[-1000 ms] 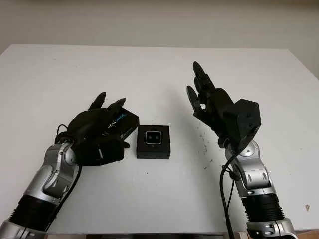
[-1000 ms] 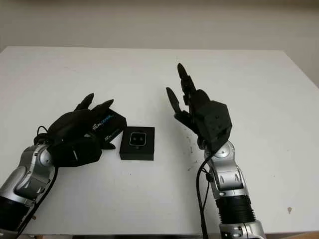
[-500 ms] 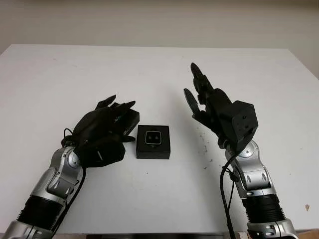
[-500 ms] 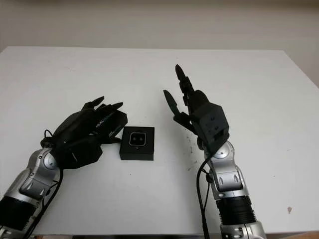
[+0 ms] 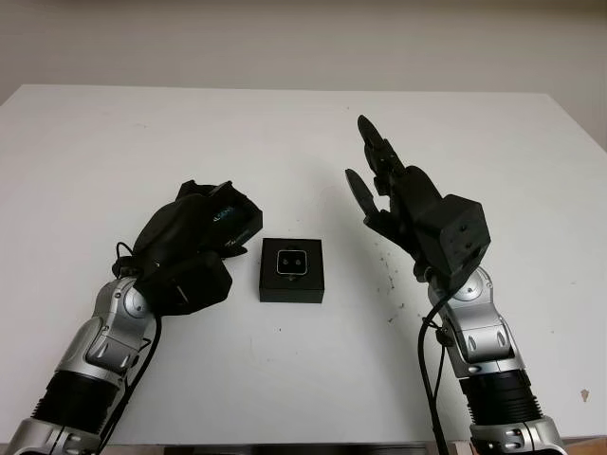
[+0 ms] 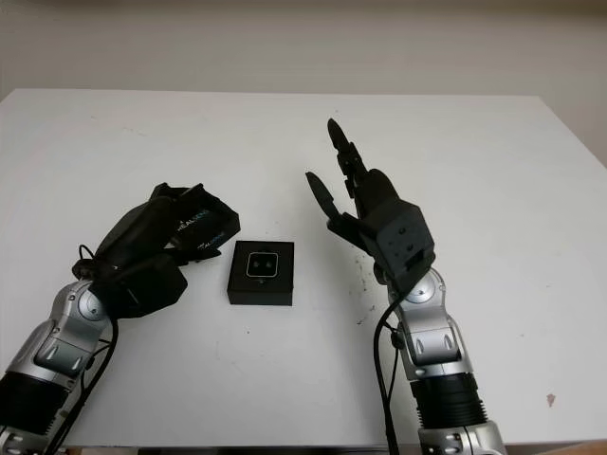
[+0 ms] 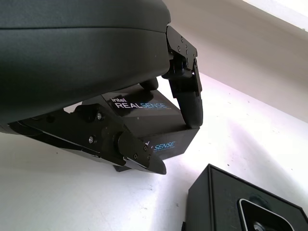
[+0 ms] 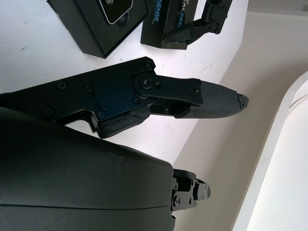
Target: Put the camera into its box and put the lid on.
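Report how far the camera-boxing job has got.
Done: the camera sits in its open box on the white table. In hand: the left hand grips the RealSense lid, tilted beside the box. Left: set the lid over the box. The right hand is open, raised on the other side of the box.

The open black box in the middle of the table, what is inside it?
Inside the box sits the camera, its lenses facing up. What lies beneath the camera is covered. The lid is gripped by the left hand beside it.
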`<state>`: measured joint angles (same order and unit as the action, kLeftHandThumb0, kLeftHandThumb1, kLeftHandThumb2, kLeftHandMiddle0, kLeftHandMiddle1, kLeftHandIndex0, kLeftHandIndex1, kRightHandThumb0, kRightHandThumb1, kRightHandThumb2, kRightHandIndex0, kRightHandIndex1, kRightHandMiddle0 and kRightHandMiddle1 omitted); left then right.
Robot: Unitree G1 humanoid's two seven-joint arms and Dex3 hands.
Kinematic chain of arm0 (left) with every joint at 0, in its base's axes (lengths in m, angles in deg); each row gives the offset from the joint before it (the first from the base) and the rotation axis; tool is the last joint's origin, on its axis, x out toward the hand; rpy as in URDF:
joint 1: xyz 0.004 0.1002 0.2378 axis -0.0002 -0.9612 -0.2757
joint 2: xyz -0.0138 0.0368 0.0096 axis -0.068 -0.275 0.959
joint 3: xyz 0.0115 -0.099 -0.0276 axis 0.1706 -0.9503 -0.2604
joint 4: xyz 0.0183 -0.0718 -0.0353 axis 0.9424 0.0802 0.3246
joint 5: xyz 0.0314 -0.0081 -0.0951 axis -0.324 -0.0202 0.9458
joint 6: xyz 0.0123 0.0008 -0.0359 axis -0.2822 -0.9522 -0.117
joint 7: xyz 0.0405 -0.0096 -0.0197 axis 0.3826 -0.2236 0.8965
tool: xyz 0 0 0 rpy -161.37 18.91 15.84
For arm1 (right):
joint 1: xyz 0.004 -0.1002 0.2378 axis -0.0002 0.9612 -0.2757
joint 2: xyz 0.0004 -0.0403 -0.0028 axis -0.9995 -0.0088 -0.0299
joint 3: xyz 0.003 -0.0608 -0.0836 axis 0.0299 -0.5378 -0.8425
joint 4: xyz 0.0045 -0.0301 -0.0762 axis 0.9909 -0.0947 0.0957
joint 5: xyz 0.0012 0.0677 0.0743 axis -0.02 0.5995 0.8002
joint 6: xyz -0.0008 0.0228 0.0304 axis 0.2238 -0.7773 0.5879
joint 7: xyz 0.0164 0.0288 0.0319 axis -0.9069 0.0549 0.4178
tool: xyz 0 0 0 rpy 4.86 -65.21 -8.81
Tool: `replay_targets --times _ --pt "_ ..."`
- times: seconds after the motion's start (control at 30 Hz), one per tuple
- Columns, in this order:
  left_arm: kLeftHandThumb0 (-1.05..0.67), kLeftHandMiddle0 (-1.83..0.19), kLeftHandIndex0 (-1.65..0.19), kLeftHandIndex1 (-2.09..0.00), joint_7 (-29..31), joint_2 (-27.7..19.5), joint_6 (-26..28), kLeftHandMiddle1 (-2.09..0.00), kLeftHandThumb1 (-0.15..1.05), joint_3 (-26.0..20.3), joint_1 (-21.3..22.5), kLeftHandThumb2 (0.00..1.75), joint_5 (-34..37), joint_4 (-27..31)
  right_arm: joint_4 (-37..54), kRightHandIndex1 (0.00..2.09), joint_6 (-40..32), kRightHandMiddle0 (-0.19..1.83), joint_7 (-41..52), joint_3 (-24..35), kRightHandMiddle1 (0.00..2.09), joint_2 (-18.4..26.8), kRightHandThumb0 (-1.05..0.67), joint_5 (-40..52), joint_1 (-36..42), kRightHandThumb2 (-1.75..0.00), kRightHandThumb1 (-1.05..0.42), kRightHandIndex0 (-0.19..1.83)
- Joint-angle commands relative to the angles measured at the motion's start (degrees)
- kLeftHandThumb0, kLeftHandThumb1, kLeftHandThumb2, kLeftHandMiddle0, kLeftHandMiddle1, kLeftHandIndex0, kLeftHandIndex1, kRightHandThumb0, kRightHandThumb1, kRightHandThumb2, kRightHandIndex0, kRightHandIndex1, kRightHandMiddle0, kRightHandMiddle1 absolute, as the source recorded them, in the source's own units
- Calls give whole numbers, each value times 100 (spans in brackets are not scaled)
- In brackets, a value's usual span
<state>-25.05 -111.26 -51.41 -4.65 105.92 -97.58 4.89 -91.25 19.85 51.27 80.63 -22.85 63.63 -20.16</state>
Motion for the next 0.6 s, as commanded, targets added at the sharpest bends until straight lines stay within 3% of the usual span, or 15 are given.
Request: replay_targets --times 0.0,0.17,0.57 --pt "-10 -26 -26 -120 -21 -28 53 -127 102 4 -14 5 -44 -31 -38 6 77 -2 0 16 8 20 -72 31 49 -51 -105 -6" --pt "-12 -28 -26 -116 -35 -61 47 -116 102 -182 -4 5 92 157 -3 6 35 -4 56 12 7 35 -72 50 79 -51 -105 -7" --pt "-18 -30 -30 -109 -25 52 -368 -122 101 -1084 -53 5 1283 974 -9 6 101 -4 87 32 7 45 -70 60 137 -50 -105 -6"
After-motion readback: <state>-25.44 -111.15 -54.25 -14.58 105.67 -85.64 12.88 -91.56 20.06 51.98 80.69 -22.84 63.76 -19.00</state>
